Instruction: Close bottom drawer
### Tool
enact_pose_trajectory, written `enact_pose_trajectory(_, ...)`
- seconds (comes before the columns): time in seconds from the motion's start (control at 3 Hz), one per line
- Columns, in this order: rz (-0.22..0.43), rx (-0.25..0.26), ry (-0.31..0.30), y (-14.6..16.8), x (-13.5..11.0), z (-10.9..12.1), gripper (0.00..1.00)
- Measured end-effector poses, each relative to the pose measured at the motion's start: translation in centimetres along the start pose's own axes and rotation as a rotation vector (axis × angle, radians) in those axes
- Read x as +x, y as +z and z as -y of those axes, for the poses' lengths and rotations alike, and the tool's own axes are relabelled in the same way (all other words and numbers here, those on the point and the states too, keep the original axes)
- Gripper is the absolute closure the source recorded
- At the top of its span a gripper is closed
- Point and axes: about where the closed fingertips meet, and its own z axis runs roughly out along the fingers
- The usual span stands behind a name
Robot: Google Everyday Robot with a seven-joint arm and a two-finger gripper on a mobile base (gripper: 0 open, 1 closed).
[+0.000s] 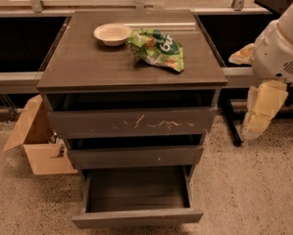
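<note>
Camera view: grey-brown wooden bottom drawer (137, 199) open, six o'clock.
Our cream gripper (261, 112) hangs at three o'clock; its grip we cannot tell.

Gripper (257, 119) right of cabinet (87, 62); bottom drawer (136, 218) front unobstructed.
</note>
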Motion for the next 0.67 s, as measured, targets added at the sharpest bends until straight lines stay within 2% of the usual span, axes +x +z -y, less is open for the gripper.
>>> enact_pose_trajectory(0.67,0.057,-0.153,-0.005,8.9,0.4,-1.5,0.0)
